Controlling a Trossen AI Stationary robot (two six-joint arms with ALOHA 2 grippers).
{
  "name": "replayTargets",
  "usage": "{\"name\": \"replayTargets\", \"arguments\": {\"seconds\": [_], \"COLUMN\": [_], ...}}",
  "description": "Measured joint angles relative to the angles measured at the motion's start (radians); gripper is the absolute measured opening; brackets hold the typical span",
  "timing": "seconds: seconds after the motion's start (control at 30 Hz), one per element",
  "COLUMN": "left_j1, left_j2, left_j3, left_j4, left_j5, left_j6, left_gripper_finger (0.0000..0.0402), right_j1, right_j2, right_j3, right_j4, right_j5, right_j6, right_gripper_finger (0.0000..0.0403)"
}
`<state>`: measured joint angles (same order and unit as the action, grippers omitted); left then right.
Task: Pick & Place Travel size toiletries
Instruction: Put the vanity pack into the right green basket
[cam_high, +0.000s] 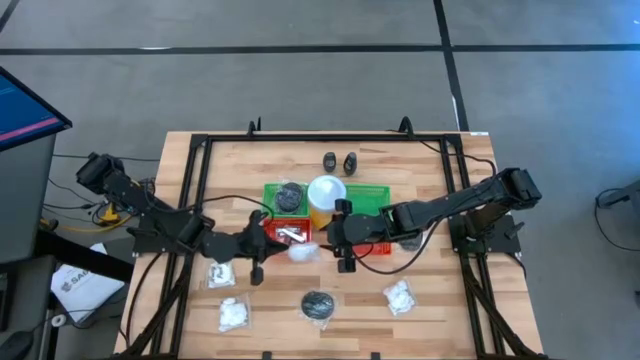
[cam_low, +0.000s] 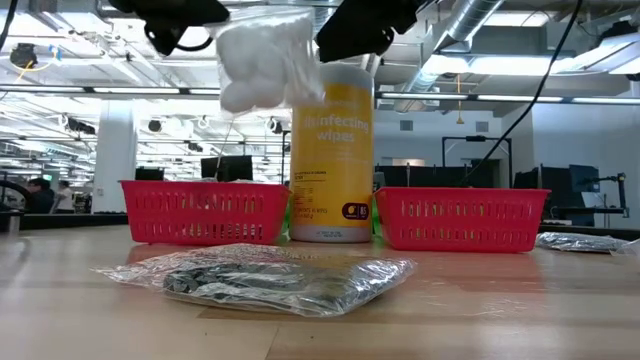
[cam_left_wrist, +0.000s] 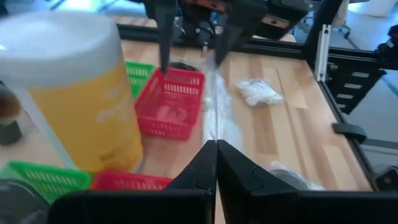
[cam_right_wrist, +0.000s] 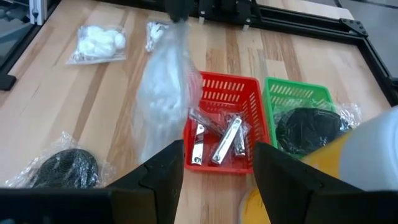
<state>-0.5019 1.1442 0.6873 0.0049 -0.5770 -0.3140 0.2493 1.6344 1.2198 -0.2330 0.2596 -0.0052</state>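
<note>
From above, my left gripper (cam_high: 257, 272) is squeezed tight on the see-through bag of white lumps (cam_high: 303, 251), near the middle of the frame, by the red basket (cam_high: 283, 231). I should lift slowly. Down low, the bag hangs at the top. My right gripper (cam_high: 346, 262) stands part open beside it, holding nothing.

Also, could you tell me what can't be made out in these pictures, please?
- Low view: the contents of the right-hand red tray, screened by its mesh wall.
- High view: two small dark items by the far rail, too small to identify.
- Left wrist view: exactly where the shut left gripper pinches the clear-wrapped white packet; the wrap ahead is blurred.
</note>
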Motion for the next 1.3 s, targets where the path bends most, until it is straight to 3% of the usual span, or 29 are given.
{"name": "replayTargets", "arguments": {"seconds": [0.53,1.3], "left_j1": [0.056,0.057], "left_j2": [0.0,0.001], "left_j3": [0.01,0.01], "left_j4": [0.004,0.003], "left_j5": [0.0,-0.026], "left_j6": [0.056,0.075], "left_gripper_finger": [0.0,0.0], "right_j1": [-0.003,0.002], "right_j2": [0.0,0.0], "right_j3": [0.0,0.0], "right_j4": [0.039,-0.088], "right_j5": [0.0,0.0], "right_j6": [-0.032,0.037], "right_gripper_finger": [0.0172,0.017]}}
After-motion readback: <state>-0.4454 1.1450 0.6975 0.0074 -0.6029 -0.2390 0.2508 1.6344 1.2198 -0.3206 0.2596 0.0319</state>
